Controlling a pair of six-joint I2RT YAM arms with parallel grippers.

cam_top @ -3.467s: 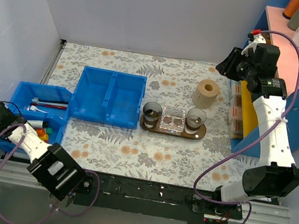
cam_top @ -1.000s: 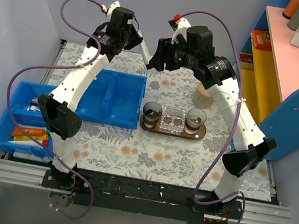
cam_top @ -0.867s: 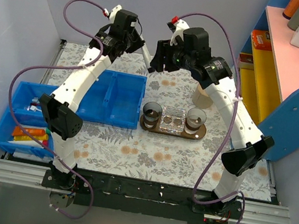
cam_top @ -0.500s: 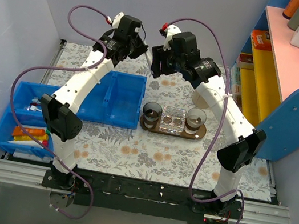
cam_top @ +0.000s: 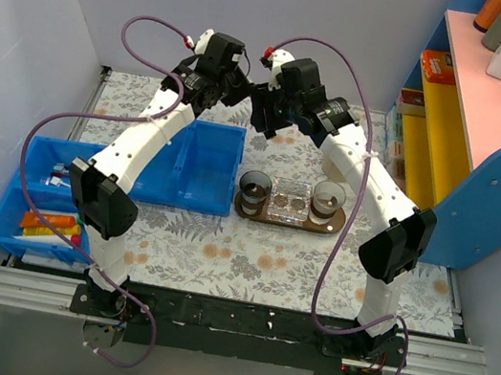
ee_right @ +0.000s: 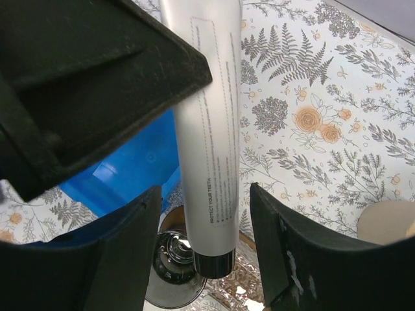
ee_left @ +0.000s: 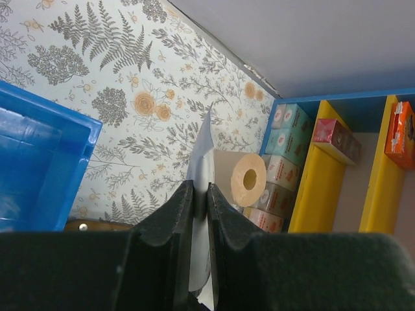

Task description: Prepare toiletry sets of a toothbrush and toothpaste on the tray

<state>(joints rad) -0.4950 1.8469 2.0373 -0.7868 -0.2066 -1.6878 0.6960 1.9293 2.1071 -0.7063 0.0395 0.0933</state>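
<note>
Top view: handover in mid-air, left gripper (cam_top: 237, 88) meeting right gripper (cam_top: 259, 109) above the floral-clothed table (cam_top: 218, 260). The wooden tray (cam_top: 336, 225) is below, the blue-and-yellow shelf (cam_top: 433, 171) alongside. Left wrist: fingers clamped on the silver toothpaste tube (ee_left: 202, 162). Right wrist: fingers apart either side of the tube, untouching. Next, probably, the right closes and the left lets go.

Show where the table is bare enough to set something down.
Bare table: the near strip between the tray and the arm bases, and the far strip behind the blue bin. Crowded: the tray, filled by two cups and a clear holder, with the bin close against its left end.
</note>
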